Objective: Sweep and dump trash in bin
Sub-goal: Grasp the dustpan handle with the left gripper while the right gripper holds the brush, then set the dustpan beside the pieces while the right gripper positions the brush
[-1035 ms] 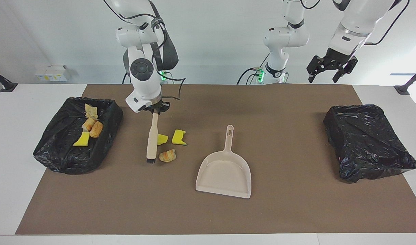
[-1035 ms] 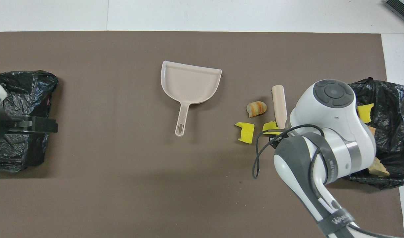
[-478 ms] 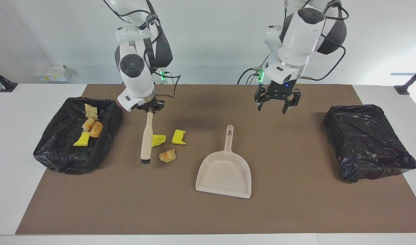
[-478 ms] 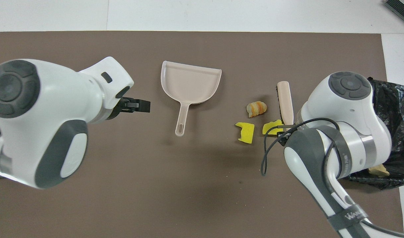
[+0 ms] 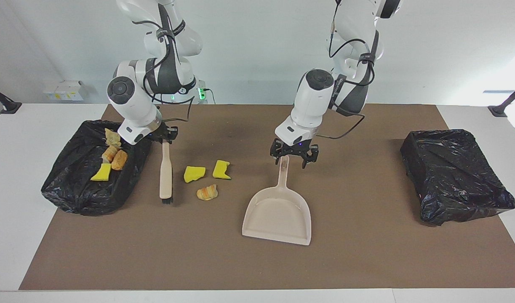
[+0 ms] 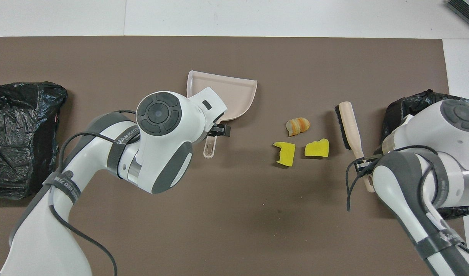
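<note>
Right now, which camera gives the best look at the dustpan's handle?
The facing view. There the whole handle of the dustpan shows, with the left tool open at its tip. In the overhead view the left arm covers most of the handle; only its end with the hanging hole shows, plus part of the pan.

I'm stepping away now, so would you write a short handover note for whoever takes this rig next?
Right gripper: shut on the brush handle, held up above the mat beside the loose trash.
Left gripper: open, over the dustpan handle, not gripping it yet.
Loose on the mat: two yellow pieces and a croissant piece, between brush and dustpan.
Done: several pieces already lie in the bin at the right arm's end.
Left: grip the dustpan, sweep the three in, dump them.
</note>
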You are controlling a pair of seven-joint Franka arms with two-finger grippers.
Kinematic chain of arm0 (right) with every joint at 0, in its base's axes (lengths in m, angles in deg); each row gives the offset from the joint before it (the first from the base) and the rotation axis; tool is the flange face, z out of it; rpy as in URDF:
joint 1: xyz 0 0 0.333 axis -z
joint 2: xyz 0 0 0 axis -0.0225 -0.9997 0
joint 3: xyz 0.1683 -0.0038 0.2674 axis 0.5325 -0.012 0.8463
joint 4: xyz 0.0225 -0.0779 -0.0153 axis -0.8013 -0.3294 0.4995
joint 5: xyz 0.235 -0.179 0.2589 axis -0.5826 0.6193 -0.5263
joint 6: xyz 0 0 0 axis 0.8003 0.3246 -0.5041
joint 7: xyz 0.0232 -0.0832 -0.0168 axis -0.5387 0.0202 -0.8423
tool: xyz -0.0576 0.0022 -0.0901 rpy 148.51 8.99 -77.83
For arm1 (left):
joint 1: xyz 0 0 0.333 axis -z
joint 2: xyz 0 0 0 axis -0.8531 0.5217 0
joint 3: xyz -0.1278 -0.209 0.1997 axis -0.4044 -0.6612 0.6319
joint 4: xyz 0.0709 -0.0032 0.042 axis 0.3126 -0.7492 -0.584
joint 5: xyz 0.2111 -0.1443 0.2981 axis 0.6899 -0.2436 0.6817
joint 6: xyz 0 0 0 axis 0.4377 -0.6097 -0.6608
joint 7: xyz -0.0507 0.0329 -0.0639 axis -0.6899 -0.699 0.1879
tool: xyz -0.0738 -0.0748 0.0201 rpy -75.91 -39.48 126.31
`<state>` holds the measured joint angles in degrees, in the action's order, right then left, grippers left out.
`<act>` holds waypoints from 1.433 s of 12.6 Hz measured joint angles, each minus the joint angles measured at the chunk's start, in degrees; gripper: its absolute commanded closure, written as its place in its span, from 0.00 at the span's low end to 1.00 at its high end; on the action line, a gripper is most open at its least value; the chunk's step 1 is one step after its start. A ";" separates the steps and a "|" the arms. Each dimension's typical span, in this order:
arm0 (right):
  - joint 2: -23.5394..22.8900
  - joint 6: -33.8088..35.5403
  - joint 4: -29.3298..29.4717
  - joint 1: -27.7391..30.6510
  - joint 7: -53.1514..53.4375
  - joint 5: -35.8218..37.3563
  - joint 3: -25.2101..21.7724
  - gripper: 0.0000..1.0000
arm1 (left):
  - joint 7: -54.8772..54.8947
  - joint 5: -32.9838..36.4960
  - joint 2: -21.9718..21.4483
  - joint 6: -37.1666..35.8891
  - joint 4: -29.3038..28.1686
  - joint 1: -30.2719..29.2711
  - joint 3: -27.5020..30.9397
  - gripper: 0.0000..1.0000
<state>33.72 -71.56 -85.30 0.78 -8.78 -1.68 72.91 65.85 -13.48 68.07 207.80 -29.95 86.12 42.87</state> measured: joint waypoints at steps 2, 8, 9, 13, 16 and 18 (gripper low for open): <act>3.26 -3.40 -5.34 0.00 -0.36 -0.02 0.13 1.00 | 0.01 0.00 1.48 2.52 -1.04 0.19 0.00 0.00; 3.86 -8.19 -9.60 -0.63 -0.36 -0.09 0.52 1.00 | 0.04 0.06 3.14 3.24 -2.80 2.11 0.04 0.89; 3.37 -8.54 -9.67 -0.91 -0.36 -0.10 0.52 1.00 | 0.07 0.07 3.13 2.08 -2.78 2.12 0.06 1.00; 2.79 -8.88 -9.59 -1.09 -0.28 -0.32 0.63 1.00 | 0.42 0.27 2.91 -0.67 -1.82 1.97 0.85 1.00; 2.79 -8.88 -9.54 -2.61 0.76 -3.45 0.73 1.00 | 4.12 2.76 2.34 -0.94 -0.59 1.27 1.61 1.00; 2.66 -8.88 -9.54 -4.27 3.30 -4.20 0.78 1.00 | 12.49 4.42 0.42 -3.19 -0.12 -0.44 1.82 1.00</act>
<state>36.38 -80.44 -94.84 -3.48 -5.48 -5.88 73.69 78.34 -9.07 68.48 204.61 -30.07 85.68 44.70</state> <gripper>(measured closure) 0.731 0.687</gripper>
